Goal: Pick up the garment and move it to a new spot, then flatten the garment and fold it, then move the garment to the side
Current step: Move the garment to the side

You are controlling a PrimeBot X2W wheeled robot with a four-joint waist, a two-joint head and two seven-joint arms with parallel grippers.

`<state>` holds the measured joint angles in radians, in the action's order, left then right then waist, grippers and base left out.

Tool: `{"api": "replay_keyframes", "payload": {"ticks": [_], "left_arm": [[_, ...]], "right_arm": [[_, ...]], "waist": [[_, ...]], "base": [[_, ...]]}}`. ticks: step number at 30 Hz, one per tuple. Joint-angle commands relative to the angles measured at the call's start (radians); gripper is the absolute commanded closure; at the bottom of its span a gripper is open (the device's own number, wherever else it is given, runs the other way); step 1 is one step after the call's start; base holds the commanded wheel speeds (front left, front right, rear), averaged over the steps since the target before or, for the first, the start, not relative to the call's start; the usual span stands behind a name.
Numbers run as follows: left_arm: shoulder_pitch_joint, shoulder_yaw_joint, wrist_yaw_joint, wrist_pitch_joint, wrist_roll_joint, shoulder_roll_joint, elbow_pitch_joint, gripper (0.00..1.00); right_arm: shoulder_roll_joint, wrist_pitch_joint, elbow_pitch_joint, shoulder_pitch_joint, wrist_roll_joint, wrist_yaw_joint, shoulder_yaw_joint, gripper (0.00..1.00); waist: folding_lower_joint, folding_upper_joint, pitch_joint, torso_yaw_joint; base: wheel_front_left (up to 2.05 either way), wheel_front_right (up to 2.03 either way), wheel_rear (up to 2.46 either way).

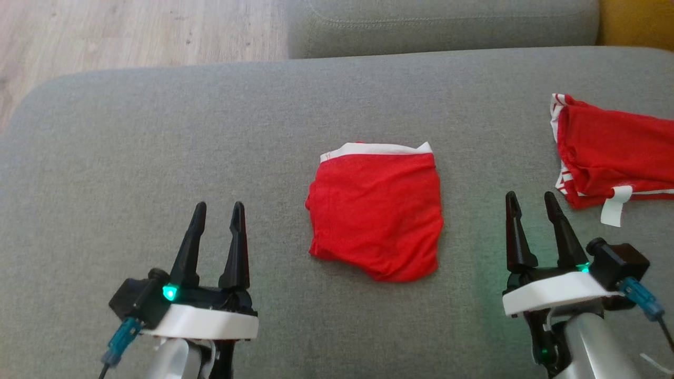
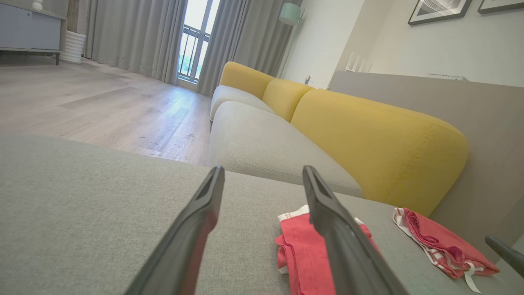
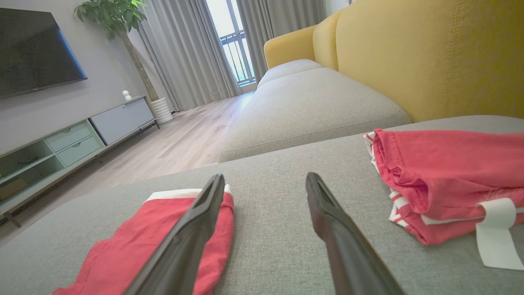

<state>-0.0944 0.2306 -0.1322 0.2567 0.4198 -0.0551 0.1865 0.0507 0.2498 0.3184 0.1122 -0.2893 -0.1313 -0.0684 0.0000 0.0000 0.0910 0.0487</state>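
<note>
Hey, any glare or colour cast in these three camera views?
Head view: the green lamp on the right tool tints the grey cushion beside it. Left wrist view: the window is blown out white. Right wrist view: the red garment at left looks washed pinkish.

Brightness: I get even, soft daylight in all three views, nothing dim.
Source: the balcony door [image 2: 192, 41] burns out to white on my left wrist view.
Shadows: faint; only a thin dark rim under the near edge of the folded red garment [image 1: 376, 210].
Glow: the green lamp by the right gripper [image 1: 531, 196] tints the grey cushion [image 1: 158, 158] beside it.
Focus: the dark fingers [image 2: 192, 237] look soft close to the lens.
Distortion: my wrist views bend and stretch at the edges.
Head view: slightly soft.
</note>
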Motion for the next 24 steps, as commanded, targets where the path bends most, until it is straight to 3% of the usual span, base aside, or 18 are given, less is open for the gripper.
{"api": "replay_keyframes", "payload": {"ticks": [1,8,13,24], "left_arm": [[-0.030,-0.030,0.002,0.005,-0.010,-0.008,-0.036,0.00],[-0.054,-0.014,0.002,0.005,-0.007,-0.008,-0.033,0.00],[-0.079,0.014,0.002,0.005,0.006,-0.008,-0.021,0.00],[-0.111,0.040,0.002,0.005,0.010,-0.006,-0.004,0.00]], "right_arm": [[0.000,0.008,-0.030,0.024,0.002,0.001,-0.023,0.00],[0.000,-0.048,-0.004,0.065,0.009,0.001,-0.064,0.00],[0.000,-0.081,0.084,0.115,0.042,0.001,-0.087,0.00],[0.000,-0.130,0.300,0.201,-0.041,0.001,-0.142,0.00]], "waist": [[0.0000,0.0000,0.007,0.004],[0.0000,0.0000,0.051,0.025],[0.0000,0.0000,0.086,0.057],[0.0000,0.0000,0.125,0.127]], "base": [[0.00,0.00,0.00],[0.00,0.00,0.00],[0.00,0.00,0.00],[0.00,0.00,0.00]]}}
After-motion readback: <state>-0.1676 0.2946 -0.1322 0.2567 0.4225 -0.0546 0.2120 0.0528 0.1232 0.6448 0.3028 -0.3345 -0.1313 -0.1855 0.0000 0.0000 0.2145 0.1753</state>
